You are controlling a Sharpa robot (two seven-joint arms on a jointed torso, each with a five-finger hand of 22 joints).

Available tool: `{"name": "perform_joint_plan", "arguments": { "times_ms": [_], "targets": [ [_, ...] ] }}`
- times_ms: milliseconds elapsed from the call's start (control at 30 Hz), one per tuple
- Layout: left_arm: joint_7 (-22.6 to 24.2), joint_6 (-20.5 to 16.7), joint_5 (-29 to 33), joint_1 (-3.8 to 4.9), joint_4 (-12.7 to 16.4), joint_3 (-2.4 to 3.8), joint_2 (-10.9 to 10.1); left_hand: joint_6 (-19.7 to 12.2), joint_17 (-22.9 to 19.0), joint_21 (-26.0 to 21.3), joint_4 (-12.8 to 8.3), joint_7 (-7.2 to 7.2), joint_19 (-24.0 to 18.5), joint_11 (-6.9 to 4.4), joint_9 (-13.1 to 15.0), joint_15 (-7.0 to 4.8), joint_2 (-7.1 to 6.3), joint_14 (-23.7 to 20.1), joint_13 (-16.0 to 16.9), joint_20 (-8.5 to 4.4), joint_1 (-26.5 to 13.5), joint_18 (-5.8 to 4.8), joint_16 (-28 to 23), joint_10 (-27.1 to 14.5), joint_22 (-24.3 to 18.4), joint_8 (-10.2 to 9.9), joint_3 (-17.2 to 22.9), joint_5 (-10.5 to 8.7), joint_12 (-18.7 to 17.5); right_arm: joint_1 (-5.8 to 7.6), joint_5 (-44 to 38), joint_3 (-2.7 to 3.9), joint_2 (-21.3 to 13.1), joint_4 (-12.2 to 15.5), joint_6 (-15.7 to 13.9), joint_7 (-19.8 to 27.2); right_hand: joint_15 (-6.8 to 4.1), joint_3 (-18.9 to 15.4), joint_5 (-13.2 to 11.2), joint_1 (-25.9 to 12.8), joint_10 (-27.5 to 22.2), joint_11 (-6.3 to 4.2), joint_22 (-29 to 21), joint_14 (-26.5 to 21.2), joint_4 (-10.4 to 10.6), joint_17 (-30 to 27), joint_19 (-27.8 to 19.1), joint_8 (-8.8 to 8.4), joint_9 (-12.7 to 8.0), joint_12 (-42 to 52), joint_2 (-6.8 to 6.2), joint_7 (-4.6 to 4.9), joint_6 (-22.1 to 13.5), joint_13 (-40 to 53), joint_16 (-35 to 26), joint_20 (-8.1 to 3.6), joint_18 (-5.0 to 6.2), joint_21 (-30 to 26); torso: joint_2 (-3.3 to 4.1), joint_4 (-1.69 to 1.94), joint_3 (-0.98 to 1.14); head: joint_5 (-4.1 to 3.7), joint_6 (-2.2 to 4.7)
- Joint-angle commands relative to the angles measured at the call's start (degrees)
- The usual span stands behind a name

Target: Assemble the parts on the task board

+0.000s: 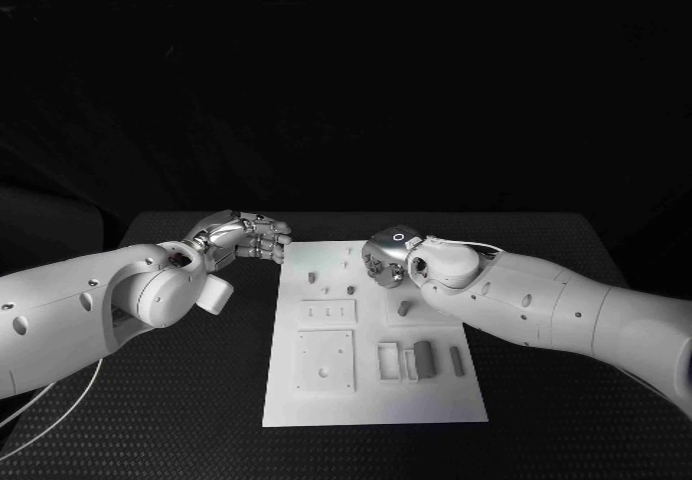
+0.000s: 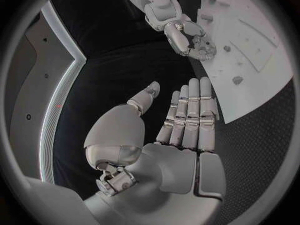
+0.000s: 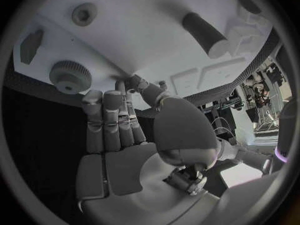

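The white task board [image 1: 372, 395] lies mid-table, bearing small grey parts. A short cylinder [image 1: 405, 308] stands near its middle, with block-shaped parts [image 1: 421, 358] closer to me. My left hand [image 1: 238, 238] hovers off the board's far left corner, its fingers [image 2: 190, 110] straight and the palm bare. My right hand [image 1: 392, 255] is over the board's far end, holding nothing, its fingers [image 3: 109, 122] curled in to meet the thumb. A dark peg [image 3: 206, 34] stands further along the board [image 3: 144, 30]. The right hand [image 2: 187, 35] hangs at the board's [image 2: 250, 50] edge.
Two flat square plates [image 1: 325, 358] sit on the board's left half, with a thin bar [image 1: 457, 360] at its right. Black table [image 1: 173, 420] surrounds the board on all sides. A cable [image 1: 43, 400] trails beneath my left arm.
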Motion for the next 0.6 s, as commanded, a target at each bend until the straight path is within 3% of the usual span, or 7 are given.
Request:
{"name": "perform_joint_plan", "arguments": {
  "times_ms": [33, 300, 600],
  "targets": [
    [0.4, 0.7, 0.1, 0.07, 0.0, 0.05, 0.0, -0.2, 0.1, -0.3, 0.0, 0.17, 0.0, 0.13, 0.0, 0.38, 0.05, 0.0, 0.0, -0.22, -0.7, 0.81, -0.3, 0.4, -0.1, -0.1, -0.4, 0.04, -0.3, -0.01, -1.2, 0.03, -0.1, 0.5, -3.8, -1.9, -0.55, 0.2, 0.2, -0.4, 0.6, -0.35, 1.1, -0.1, 0.1, -0.1, 0.5, 0.22, 0.2, 0.2, -0.88, -0.12, 0.5, 0.3, 0.4, -0.14, 8.44, 0.2, -0.01, 0.0, -0.01, -0.04, 0.21],
    [0.4, 0.7, 0.0, 0.07, -0.2, 0.05, 0.1, -0.1, 0.1, -0.3, 0.0, 0.16, 0.0, 0.13, 0.0, 0.38, 0.06, 0.0, 0.0, -0.23, -0.6, 0.78, -0.3, 0.5, -0.1, -0.1, -0.4, 0.04, -0.3, 0.0, -2.6, 0.42, 0.3, 0.9, -5.4, -3.7, -0.6, 0.2, 0.2, -1.2, 0.7, -0.4, 1.1, 0.0, 0.2, -0.2, 0.6, 0.17, 0.2, 0.2, -2.13, -0.2, 0.6, 0.7, 0.5, -0.18, 8.44, 0.4, -0.01, 0.06, -0.07, -0.06, 0.56],
    [0.4, 0.8, 0.0, 0.07, -0.3, 0.05, 0.3, -0.1, 0.2, -0.4, 0.0, 0.15, 0.0, 0.13, 0.0, 0.38, 0.05, 0.1, 0.0, -0.25, -0.6, 0.76, -0.4, 0.5, -0.1, -0.1, -0.4, 0.04, -0.4, 0.02, -4.1, 1.34, 2.6, -1.6, -7.9, -5.9, -0.69, 0.3, 0.2, -1.5, 0.9, -0.49, 1.0, 0.0, 0.3, -0.2, 0.7, 0.21, 0.3, 0.2, -2.74, -0.3, 0.9, 1.0, 0.6, -0.25, 8.44, 0.5, 0.0, 0.05, -0.13, 0.04, 1.44]
  ]
}}
